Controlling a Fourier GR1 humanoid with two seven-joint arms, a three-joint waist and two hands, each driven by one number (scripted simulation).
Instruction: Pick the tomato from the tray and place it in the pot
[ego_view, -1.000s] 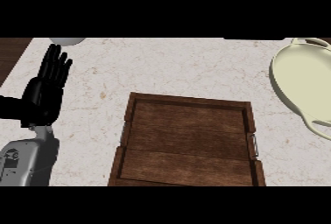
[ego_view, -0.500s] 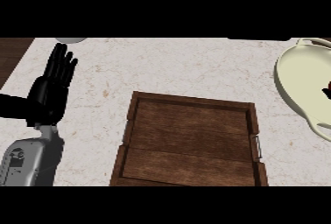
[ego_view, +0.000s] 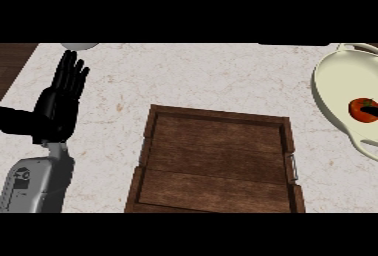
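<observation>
Tomato (ego_view: 362, 108): one, inside the one cream pot (ego_view: 334, 100) at right edge; one wooden tray (ego_view: 218, 160) mid-counter; left hand (ego_view: 57, 107) resting, fingers straight, at left

My pale speckled stone counter (ego_view: 214, 80) carries a dark wooden rectangular tray (ego_view: 215, 160) at six o'clock and a cream pot (ego_view: 336, 107) at three o'clock.

I see the dark brown wooden tray (ego_view: 216, 160) lying near the middle of the pale speckled stone counter (ego_view: 207, 75), its slatted bed bare. At the far right, the cream-coloured pot (ego_view: 336, 100) holds the red tomato (ego_view: 361, 108), right at the view's edge. My black left hand (ego_view: 59, 102) rests at the left, fingers straight, pointing far.
</observation>
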